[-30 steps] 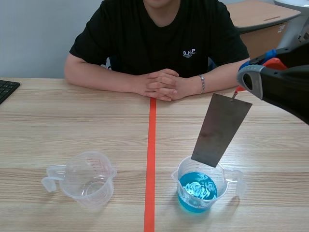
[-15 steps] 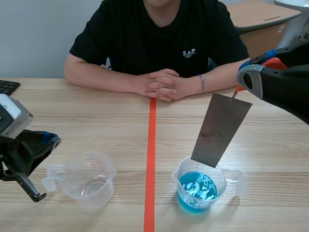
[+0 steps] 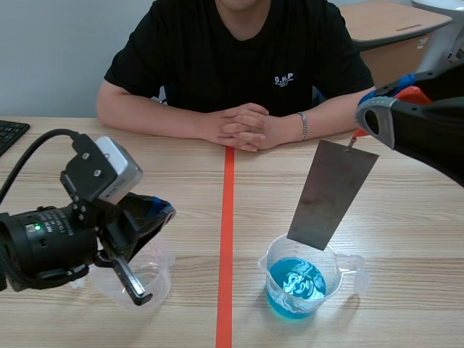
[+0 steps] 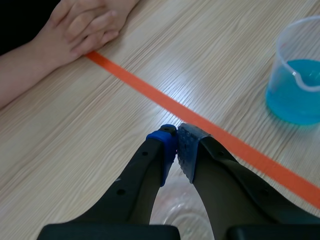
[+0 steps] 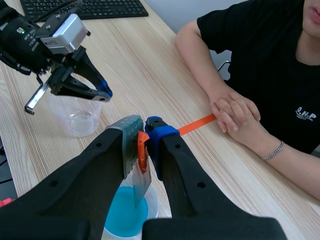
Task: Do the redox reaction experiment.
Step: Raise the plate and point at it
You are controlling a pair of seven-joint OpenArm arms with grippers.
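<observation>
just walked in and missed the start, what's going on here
The right arm has its jaws shut on a red clip holding a metal plate, which hangs tilted over the beaker of blue liquid. The left arm hovers over the empty clear beaker with its jaws shut on nothing. A person sits across the table, hands clasped.
</observation>
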